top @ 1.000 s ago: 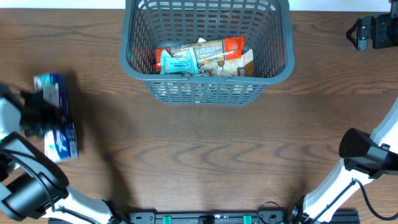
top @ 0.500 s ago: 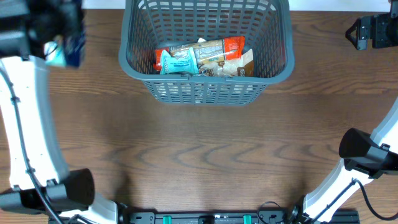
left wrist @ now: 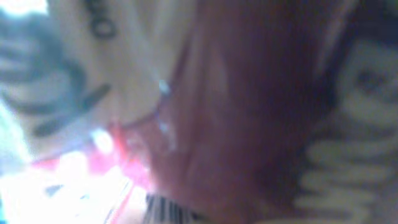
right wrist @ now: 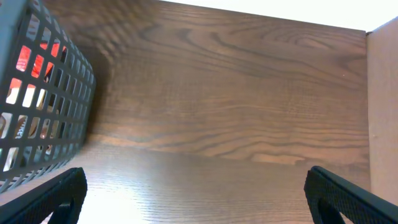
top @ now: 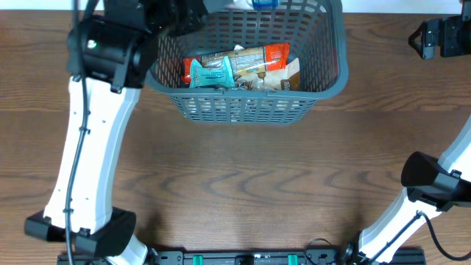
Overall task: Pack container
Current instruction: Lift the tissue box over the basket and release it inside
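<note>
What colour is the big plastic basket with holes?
The big slotted plastic basket is dark grey-blue; the overhead view shows it best.

The left wrist view is just a red and white blur, and the overhead view's top edge cuts off the left hand [top: 197,9], a blue packet [top: 265,4] and the far rim of the container [top: 243,109].

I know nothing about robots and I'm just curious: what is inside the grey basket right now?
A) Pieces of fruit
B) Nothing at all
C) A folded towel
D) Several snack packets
D: the overhead view shows snack packets, one red-ended and one teal, lying inside the container.
</note>
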